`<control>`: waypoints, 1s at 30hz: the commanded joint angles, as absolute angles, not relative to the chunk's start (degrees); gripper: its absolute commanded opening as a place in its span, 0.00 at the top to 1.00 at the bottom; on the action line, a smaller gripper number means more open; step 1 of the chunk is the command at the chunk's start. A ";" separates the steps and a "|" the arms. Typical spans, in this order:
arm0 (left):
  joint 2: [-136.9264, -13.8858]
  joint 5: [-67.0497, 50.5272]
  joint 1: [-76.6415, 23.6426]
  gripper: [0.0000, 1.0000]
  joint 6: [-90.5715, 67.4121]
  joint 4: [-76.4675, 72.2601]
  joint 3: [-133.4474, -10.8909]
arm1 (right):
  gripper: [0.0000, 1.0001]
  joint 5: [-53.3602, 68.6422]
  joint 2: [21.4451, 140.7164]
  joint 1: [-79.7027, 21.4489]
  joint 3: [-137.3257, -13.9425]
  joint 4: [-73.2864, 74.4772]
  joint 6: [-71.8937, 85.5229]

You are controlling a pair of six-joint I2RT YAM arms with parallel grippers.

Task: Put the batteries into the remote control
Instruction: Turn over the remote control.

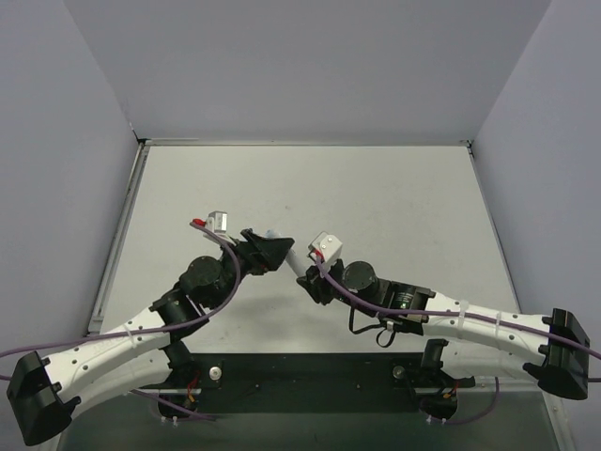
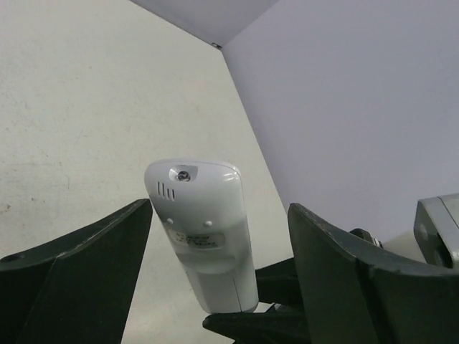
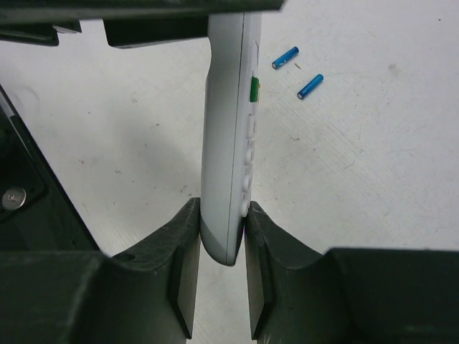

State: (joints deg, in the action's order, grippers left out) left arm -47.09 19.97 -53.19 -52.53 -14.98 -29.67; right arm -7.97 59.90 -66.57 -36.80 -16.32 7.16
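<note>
The white remote control (image 3: 228, 129) hangs above the table, and my right gripper (image 3: 222, 215) is shut on its lower end, buttons facing right. In the left wrist view its plain back with a small label (image 2: 204, 236) shows. My left gripper (image 2: 221, 208) is open, its fingers (image 2: 107, 272) standing wide on either side of the remote without touching it. In the top view the two grippers meet at mid-table, left (image 1: 274, 249) and right (image 1: 308, 277), with the remote (image 1: 297, 260) between them. Two blue batteries (image 3: 285, 58) (image 3: 310, 86) lie on the table beyond the remote; the top view does not show them.
The pale table (image 1: 376, 197) is walled in grey on three sides. A metal rail (image 1: 117, 244) runs along its left edge. The arm bases and purple cables (image 1: 376, 305) fill the near edge.
</note>
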 commanded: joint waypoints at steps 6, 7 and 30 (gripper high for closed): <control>-37.53 0.02 -37.83 0.05 -50.52 -32.41 -20.94 | 1.00 10.79 53.70 -58.02 -39.02 -17.31 18.71; -37.27 -5.74 -36.05 0.05 -51.15 -36.17 -19.96 | 1.00 12.46 53.44 -56.62 -39.11 -17.58 19.59; -51.59 -22.15 -33.39 0.10 -66.27 -74.53 -15.91 | 1.00 35.07 58.09 -52.12 -37.27 -36.91 35.86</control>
